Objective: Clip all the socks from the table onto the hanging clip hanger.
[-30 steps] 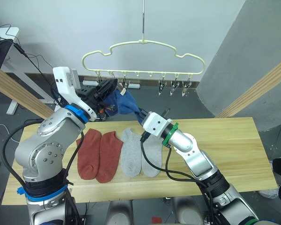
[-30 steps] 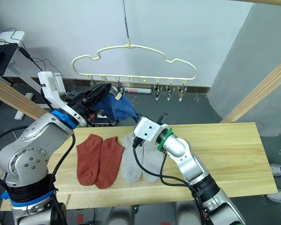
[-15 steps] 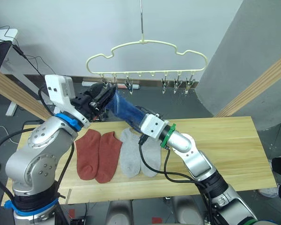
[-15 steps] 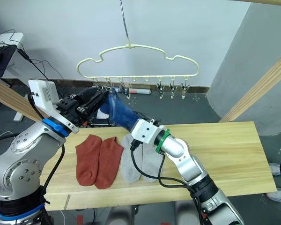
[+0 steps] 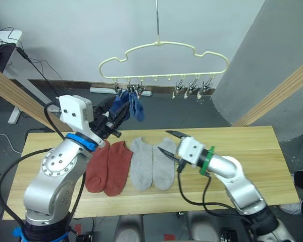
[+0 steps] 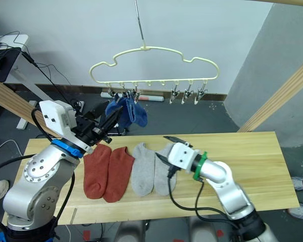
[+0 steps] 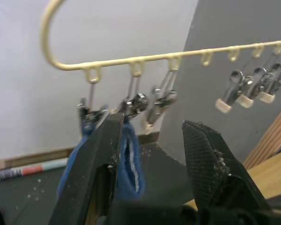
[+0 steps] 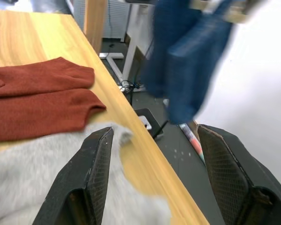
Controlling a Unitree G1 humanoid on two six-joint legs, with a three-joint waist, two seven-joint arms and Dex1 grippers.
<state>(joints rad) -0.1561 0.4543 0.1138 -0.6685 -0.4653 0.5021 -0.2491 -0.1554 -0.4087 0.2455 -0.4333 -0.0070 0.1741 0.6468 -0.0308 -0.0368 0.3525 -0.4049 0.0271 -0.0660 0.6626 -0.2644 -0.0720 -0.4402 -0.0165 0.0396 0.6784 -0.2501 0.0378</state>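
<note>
1. Head cameras, both eyes: I saw the clip hanger [image 5: 164,61] hanging from its metal hook above the far edge of the desk [image 5: 252,146]. Two blue socks [image 5: 130,104] dangled from clips at its left end, while three clips at the right end [image 5: 193,86] hung bare. Two rust-red socks [image 5: 107,166] and two light grey socks [image 5: 151,164] lay flat side by side on the desk, red to the left of grey. My left claw [image 5: 119,110] was raised just beside the blue socks, fingers parted and gripping nothing. My right claw [image 5: 170,143] hovered low over the far end of the grey pair, also spread wide and empty.

2. Left wrist camera: the left claw's two black fingers [image 7: 94,173] stood apart with nothing between them. Beyond them the pale yellow hanger bar [image 7: 150,57] ran across, with one blue sock [image 7: 126,161] hanging from a clip just beside one finger. I could not tell whether finger and sock touched.

3. Right wrist camera: the right claw's fingers [image 8: 86,183] were wide open and empty. Between them lay the grey sock fabric [image 8: 47,187] on the desk, the red socks [image 8: 37,98] next to it, and the blue socks [image 8: 187,56] hung blurred past the desk edge.
</note>
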